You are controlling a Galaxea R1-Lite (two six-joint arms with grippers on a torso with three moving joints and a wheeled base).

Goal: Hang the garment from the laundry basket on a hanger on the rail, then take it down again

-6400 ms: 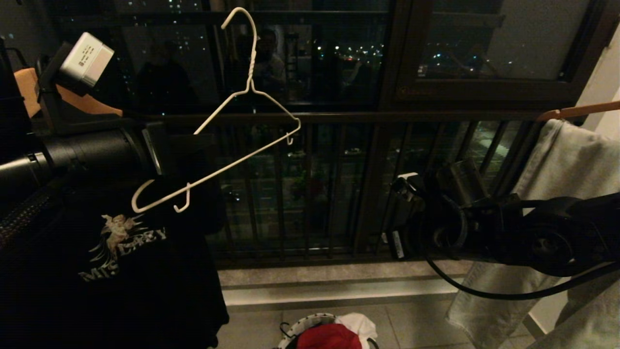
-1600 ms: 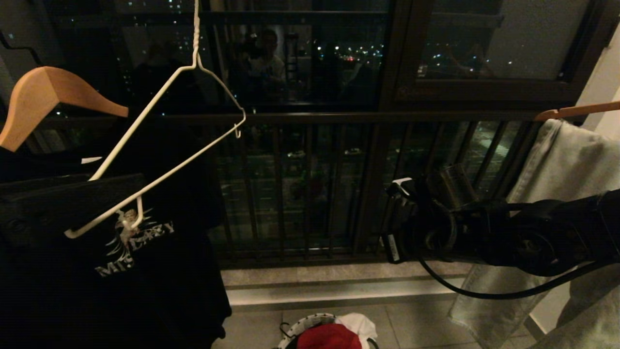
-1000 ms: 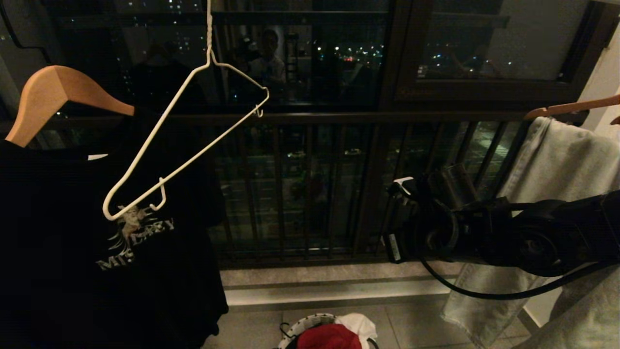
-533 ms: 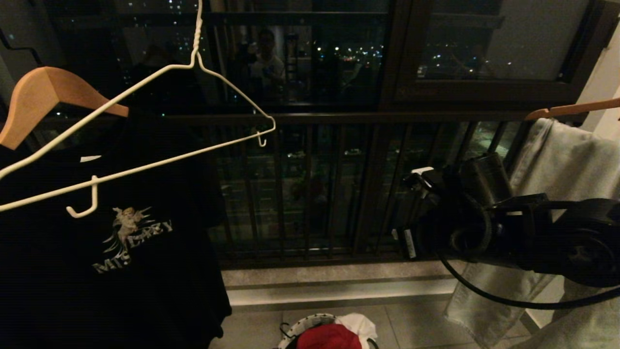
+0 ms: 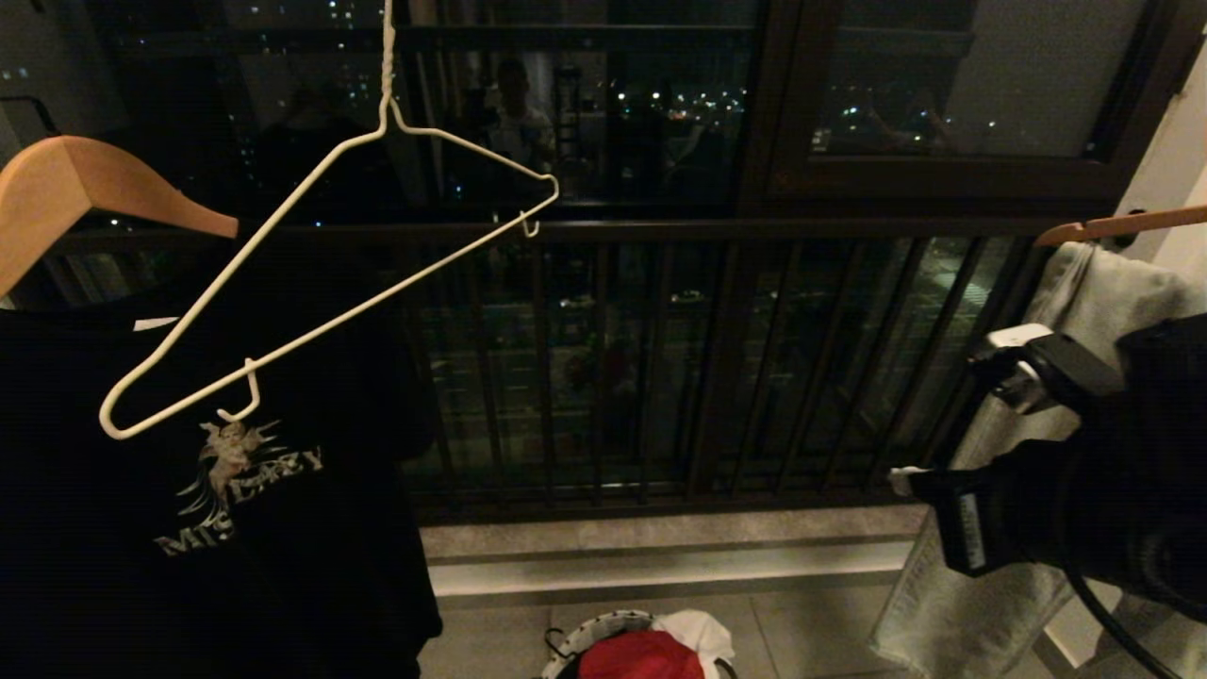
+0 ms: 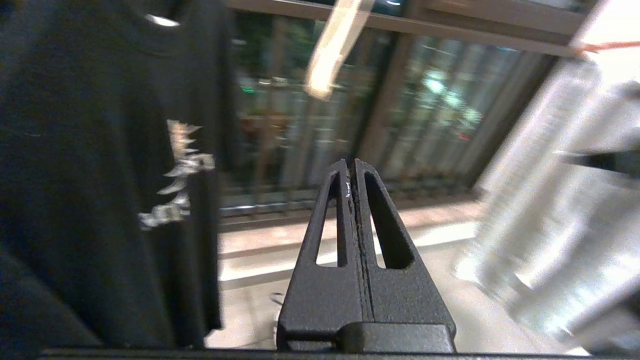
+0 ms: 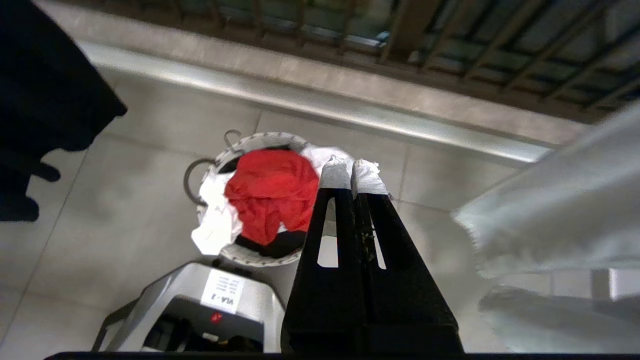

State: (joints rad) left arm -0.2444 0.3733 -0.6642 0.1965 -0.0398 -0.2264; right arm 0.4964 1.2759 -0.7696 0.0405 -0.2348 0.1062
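The white wire hanger [image 5: 386,71] hangs tilted in front of the dark window, its hook running off the top of the head view, with nothing on it. The rail is out of view. The red garment [image 5: 639,657] [image 7: 270,192] lies crumpled in the laundry basket [image 5: 594,627] [image 7: 260,137] on the floor tiles. My right gripper [image 5: 903,481] [image 7: 351,167] is shut and empty, pointing down at the floor beside the basket, well above it. My left gripper [image 6: 351,162] is shut and empty, facing the balcony bars, and is outside the head view.
A black printed T-shirt [image 5: 189,490] on a wooden hanger [image 5: 85,184] fills the left. Pale grey cloth [image 5: 1084,283] hangs on the right from an orange hanger [image 5: 1122,224]. Balcony railing bars [image 5: 660,358] stand behind. My own base [image 7: 200,300] is just below the basket.
The left gripper has let go of the hanger and left the head view. The hanger now swings free on its hook. The right arm has moved right and tipped downward.
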